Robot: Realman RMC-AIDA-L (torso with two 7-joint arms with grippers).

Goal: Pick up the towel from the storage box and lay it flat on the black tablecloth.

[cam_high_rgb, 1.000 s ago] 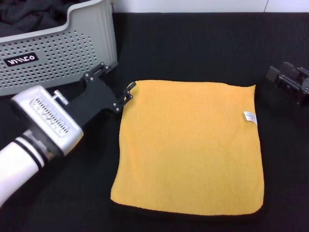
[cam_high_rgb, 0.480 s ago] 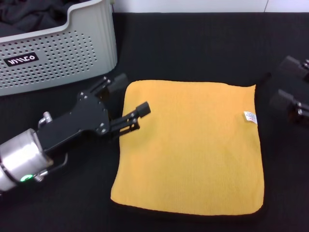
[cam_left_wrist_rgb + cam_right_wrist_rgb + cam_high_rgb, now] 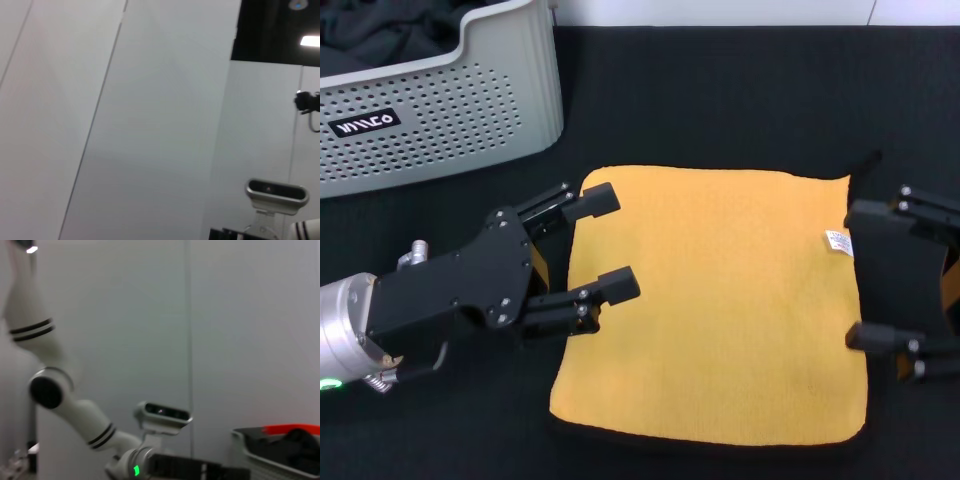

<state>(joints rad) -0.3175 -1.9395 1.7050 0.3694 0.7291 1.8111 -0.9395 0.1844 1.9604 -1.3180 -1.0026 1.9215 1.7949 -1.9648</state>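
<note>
A: Where is the square yellow plush towel (image 3: pixel 715 300)?

B: Out of the light grey perforated plastic storage box (image 3: pixel 440 105), which sits at 10 o'clock. It lies spread, yellow side up, on the large black fabric tablecloth (image 3: pixel 720 90) covering the desk, white tag at 3 o'clock.

A: And the arms?

B: The left gripper (image 3: pixel 605 243) is at the towel's 9 o'clock edge, jaws released, 2 fingers (image 3: pixel 617 285) spread over the cloth and holding nothing. The right gripper (image 3: pixel 880 275) is at the 3 o'clock edge, jaws also parted and empty.

A: Why flank it?

B: They're just drawing back, raised well clear of it; the laying looks essentially done.
</note>
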